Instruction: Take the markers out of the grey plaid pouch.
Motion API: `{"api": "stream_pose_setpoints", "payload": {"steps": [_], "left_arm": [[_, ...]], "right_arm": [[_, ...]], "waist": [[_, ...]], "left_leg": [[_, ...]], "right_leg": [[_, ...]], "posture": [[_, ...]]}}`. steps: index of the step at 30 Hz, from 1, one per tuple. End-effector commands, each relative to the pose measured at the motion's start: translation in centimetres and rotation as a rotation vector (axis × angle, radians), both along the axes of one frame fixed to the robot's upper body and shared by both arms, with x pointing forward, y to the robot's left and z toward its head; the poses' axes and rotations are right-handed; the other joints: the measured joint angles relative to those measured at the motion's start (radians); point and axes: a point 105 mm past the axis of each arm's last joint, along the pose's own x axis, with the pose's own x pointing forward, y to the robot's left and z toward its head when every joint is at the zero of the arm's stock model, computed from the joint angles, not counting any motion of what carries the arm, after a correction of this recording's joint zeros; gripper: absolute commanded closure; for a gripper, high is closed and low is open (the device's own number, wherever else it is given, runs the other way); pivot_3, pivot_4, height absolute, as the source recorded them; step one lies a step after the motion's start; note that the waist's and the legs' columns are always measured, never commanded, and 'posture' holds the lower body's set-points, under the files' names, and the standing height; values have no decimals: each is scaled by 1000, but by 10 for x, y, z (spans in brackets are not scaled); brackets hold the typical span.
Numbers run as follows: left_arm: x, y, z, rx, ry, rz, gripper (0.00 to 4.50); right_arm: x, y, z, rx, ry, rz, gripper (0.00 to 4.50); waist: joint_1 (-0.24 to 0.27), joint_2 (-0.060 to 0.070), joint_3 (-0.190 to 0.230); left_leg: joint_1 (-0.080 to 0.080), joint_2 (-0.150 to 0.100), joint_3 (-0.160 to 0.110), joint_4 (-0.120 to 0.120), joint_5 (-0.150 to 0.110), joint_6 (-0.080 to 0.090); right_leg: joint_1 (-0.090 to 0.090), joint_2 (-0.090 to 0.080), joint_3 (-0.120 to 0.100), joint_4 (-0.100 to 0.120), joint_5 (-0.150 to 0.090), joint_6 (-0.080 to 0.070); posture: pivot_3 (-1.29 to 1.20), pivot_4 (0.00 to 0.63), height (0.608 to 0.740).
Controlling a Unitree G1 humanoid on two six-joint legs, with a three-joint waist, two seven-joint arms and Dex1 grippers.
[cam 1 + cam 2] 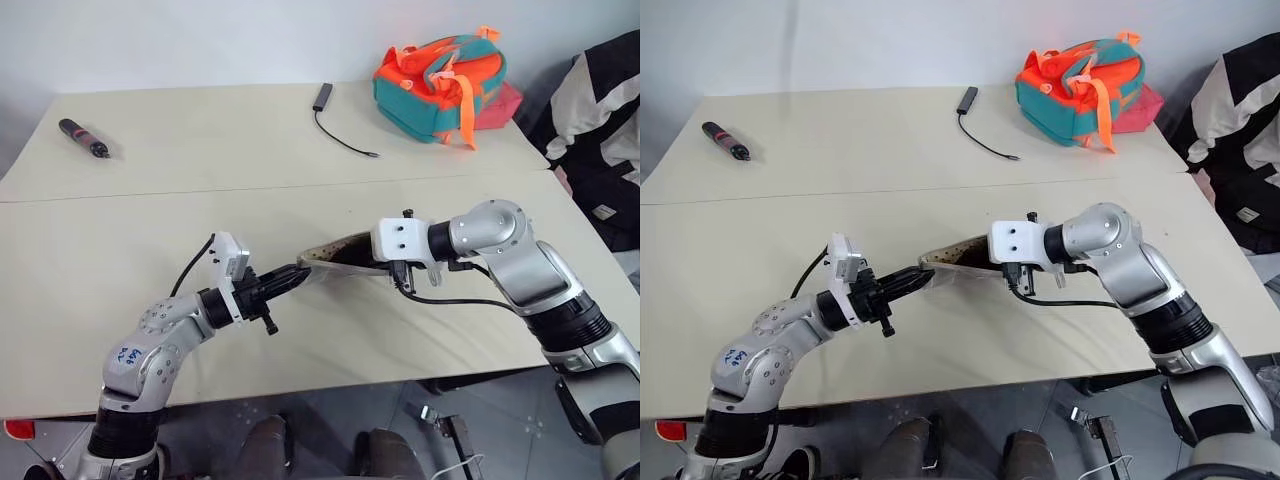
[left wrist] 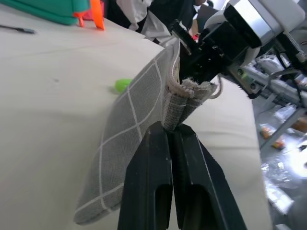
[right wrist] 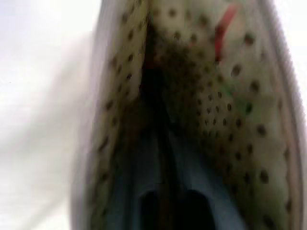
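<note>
The grey plaid pouch [image 1: 345,255] hangs just above the front table, stretched between both arms with its mouth held open. My left gripper [image 1: 298,275] is shut on the folded fabric at the pouch's near end [image 2: 173,112]. My right gripper [image 2: 197,75] reaches down into the open mouth from the other side. Its wrist view looks into the dotted lining [image 3: 192,96], where a thin red streak [image 3: 224,24] shows deep inside. A light green marker [image 2: 123,85] lies on the table just beyond the pouch.
An orange-and-teal backpack [image 1: 440,85] sits at the back right. A black cable with a plug [image 1: 335,125] lies near it. A thick black-and-red pen [image 1: 82,137] rests at the back left. A dark jacket [image 1: 600,130] hangs off the right edge.
</note>
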Motion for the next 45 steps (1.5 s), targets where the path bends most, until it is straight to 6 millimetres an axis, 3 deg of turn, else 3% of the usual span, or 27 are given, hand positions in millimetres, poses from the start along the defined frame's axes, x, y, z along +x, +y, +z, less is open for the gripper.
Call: {"api": "stream_pose_setpoints", "payload": {"steps": [1, 2, 10, 14, 17, 19, 28, 33, 38, 45], "left_arm": [[-11, -7, 17, -87, 32, -93, 4500], [-14, -7, 19, -114, 58, -119, 4500], [-19, -2, 32, -302, 249, -217, 4500], [-13, -3, 14, -137, 187, -142, 4500], [-16, -5, 2, -84, 178, -137, 4500], [-14, -4, -4, -42, 136, -97, 4500], [-15, -5, -6, -18, 48, -63, 4500], [-17, -4, -8, -12, 24, -63, 4500], [-18, -6, -7, -19, 12, -73, 4500], [-21, -7, -8, -8, 3, -83, 4500]], "right_arm": [[-8, 3, 14, -45, -18, 44, 2746], [-12, 2, 19, -55, -13, 56, 2416], [-33, 1, 39, -83, 39, 115, 2416], [-40, -1, 22, -141, 93, 121, 2416], [-35, -12, -11, -228, 127, 74, 2416], [-29, -10, -20, -234, 113, 54, 2416], [-24, -8, -33, -264, 74, 34, 2416], [-35, 17, -18, -122, 104, 101, 2416], [-38, 12, -43, -196, 111, 108, 2416], [-18, 4, -48, -233, 20, 37, 2416]], "waist": [[0, 0, 0], [1, 0, 0], [4, 0, 0], [4, 0, 0], [6, -1, 0], [5, -1, 0], [4, -1, 0], [0, -1, 0], [1, -1, -1], [0, -1, -1]], "left_leg": [[0, 0, 0, 0, 0, 0], [0, 0, 0, 0, 0, 0], [0, 0, -1, 0, 0, 0], [0, 0, -1, 0, 0, 0], [0, -1, 0, 0, 0, 0], [0, -1, 0, 0, 0, 0], [0, 0, 0, 0, 0, -1], [1, 0, 1, 0, 0, -1], [0, 0, 0, 0, 0, -1], [1, 0, 0, 0, 0, -1]], "right_leg": [[0, 0, 0, 0, 0, 0], [0, 0, 0, 0, 0, 0], [1, 0, 0, 0, 0, 0], [1, 0, 0, 0, 0, 0], [1, 0, 0, -1, 0, 0], [0, 0, 1, -2, 0, 0], [0, 0, 1, -1, 0, 0], [0, 0, 1, -1, 0, 0], [1, 0, 1, -1, 0, 0], [0, 0, 1, 0, 0, 0]], "posture": [[0, 150, 740], [0, 150, 740], [0, 150, 740], [0, 150, 740], [0, 150, 740], [0, 150, 740], [0, 150, 740], [0, 150, 740], [0, 150, 740], [0, 150, 740]]}}
